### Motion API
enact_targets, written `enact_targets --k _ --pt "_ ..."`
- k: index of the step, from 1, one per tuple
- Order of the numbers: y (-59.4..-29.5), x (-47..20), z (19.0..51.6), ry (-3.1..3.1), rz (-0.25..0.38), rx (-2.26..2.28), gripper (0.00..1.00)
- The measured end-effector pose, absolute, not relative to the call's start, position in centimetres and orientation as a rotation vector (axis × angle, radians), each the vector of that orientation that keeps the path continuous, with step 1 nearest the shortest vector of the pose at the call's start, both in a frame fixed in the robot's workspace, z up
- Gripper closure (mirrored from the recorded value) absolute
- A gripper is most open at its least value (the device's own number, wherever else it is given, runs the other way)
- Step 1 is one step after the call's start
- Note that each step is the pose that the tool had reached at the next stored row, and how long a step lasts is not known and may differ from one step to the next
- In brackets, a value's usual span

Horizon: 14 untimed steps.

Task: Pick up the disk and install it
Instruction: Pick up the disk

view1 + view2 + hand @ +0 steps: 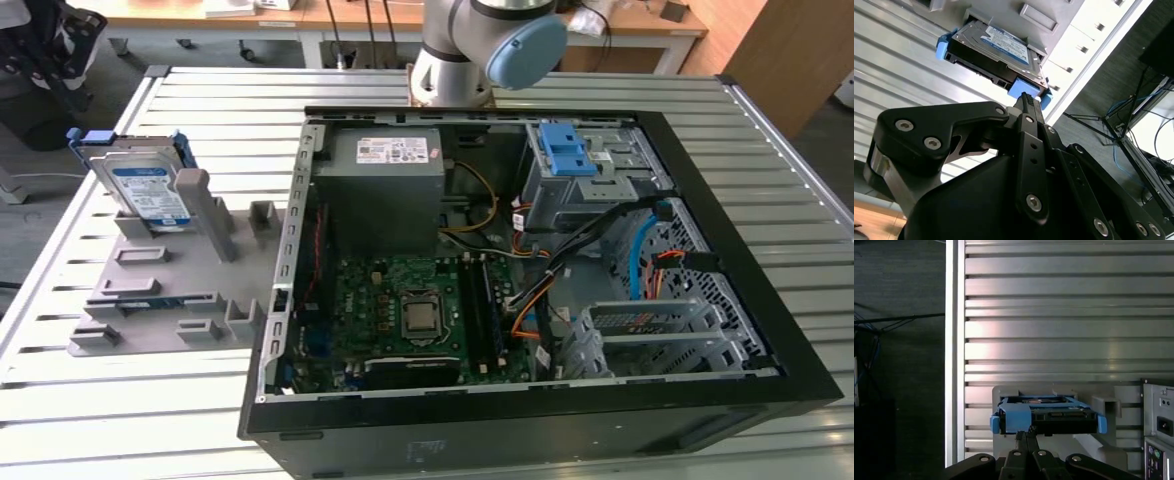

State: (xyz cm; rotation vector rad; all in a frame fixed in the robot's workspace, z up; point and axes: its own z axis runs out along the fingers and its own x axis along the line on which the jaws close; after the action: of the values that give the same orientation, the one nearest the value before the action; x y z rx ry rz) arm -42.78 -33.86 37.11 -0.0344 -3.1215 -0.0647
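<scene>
Pick-up step was judged in hand. The disk [144,190] was noted propped on the grey holder [140,300], at the exterior view's left. The gripper [1027,431] was seen just short of its blue frame [1016,418], fingers [1021,441] pressed together, nothing held. Parting them was judged necessary for a grasp.

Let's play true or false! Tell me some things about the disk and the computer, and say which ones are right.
1. The disk rests on the grey holder. True.
2. The disk is inside the computer. False: it is outside, to the exterior view's left of the case.
3. The case is open, so its insides show. True.
4. The frame around the disk is red. False: it is blue.
5. The gripper holds the disk. False: its fingers are shut on nothing, apart from the disk.
</scene>
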Motion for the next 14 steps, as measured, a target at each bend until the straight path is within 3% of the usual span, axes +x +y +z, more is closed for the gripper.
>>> enact_targets --k 14 --pt "-33.86 -42.78 37.10 -3.120 -0.064 0.046 0.89"
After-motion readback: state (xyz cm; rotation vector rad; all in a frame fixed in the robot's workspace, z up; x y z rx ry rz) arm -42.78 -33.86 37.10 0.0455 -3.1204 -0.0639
